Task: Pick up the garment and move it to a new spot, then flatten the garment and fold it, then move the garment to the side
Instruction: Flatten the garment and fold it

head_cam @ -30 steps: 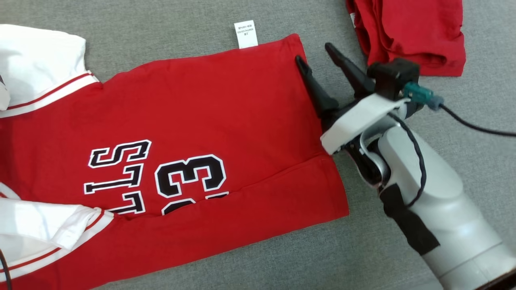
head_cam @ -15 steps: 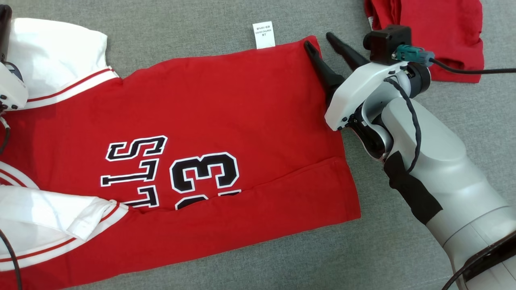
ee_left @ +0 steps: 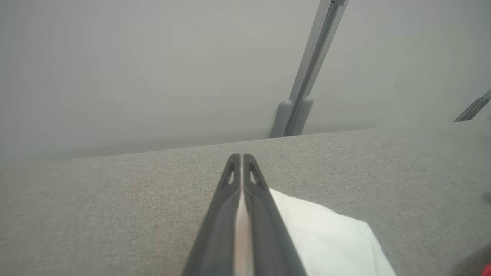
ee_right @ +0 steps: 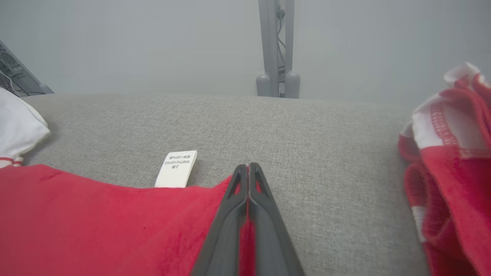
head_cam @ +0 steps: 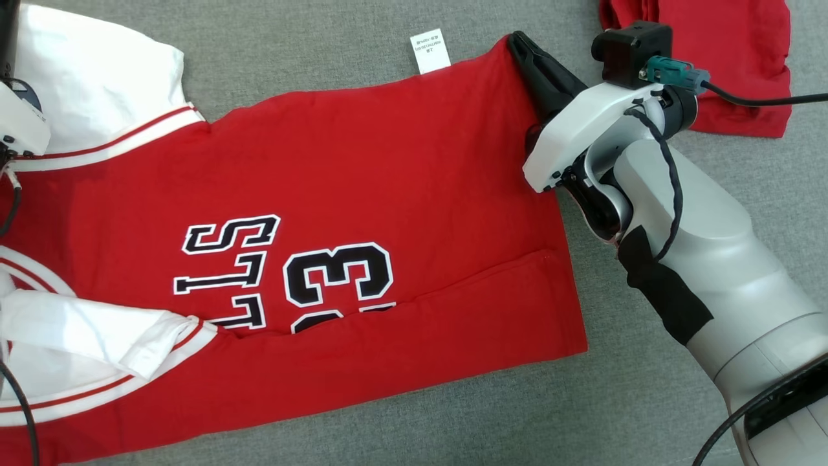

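The garment (head_cam: 362, 181), a red jersey with black-and-white lettering and white sleeves, lies spread on the grey cloth surface. My right gripper (head_cam: 517, 42) is shut on its far right corner beside the white care label (head_cam: 430, 52). In the right wrist view, red fabric (ee_right: 115, 222) runs between the closed fingers of this gripper (ee_right: 248, 168). My left gripper (ee_left: 241, 159) is shut with a strip of white cloth between its fingers, at the far white sleeve (ee_left: 326, 234). In the head view that sleeve (head_cam: 97, 84) sits at the top left, next to my left wrist housing (head_cam: 19, 123).
A second red garment (head_cam: 731, 58) lies bunched at the far right, close to my right wrist; it also shows in the right wrist view (ee_right: 452, 172). A black cable (head_cam: 763, 100) trails right from the wrist camera. Grey posts (ee_right: 276, 46) stand beyond the surface's far edge.
My right gripper's fingers, open a second ago beside the hem, have slid forward and closed on the garment's far right corner. The head camera has shifted, sliding the whole picture rightward.
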Controlling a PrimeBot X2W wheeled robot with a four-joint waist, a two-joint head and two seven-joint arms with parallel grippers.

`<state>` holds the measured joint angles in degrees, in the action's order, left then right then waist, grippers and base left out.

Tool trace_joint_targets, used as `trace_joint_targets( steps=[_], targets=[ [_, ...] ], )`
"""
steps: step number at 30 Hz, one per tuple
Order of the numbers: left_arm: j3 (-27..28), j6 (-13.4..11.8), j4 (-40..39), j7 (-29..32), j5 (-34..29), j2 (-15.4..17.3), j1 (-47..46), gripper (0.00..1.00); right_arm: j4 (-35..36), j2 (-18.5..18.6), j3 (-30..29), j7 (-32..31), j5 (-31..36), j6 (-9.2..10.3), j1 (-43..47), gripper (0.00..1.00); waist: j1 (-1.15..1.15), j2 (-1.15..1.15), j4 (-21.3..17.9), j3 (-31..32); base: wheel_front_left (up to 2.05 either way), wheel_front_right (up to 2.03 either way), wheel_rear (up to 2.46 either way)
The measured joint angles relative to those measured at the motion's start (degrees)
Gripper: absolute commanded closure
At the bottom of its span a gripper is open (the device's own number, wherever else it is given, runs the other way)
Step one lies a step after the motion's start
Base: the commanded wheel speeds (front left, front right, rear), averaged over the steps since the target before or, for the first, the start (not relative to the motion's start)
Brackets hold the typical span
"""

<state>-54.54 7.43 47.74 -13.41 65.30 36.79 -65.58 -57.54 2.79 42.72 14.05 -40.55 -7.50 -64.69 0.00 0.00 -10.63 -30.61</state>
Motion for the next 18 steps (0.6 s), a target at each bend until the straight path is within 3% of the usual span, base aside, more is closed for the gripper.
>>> trace_joint_targets(
  steps=[8,18],
  targets=[
    [1.02,0.00,-4.36,-1.47,1.83,1.12,2.45,1.00,1.07,0.03,-1.63,0.71,0.90,0.00,2.77,1.00,0.00,0.00,1.61,2.74,0.00,0.00,0.00],
    [10.92,0.00,-17.38,-1.58,-3.89,2.05,12.30,1.00,10.45,4.22,-4.38,0.96,4.54,0.01,12.82,1.00,0.00,0.00,3.61,6.88,0.00,0.00,0.00]
  ],
)
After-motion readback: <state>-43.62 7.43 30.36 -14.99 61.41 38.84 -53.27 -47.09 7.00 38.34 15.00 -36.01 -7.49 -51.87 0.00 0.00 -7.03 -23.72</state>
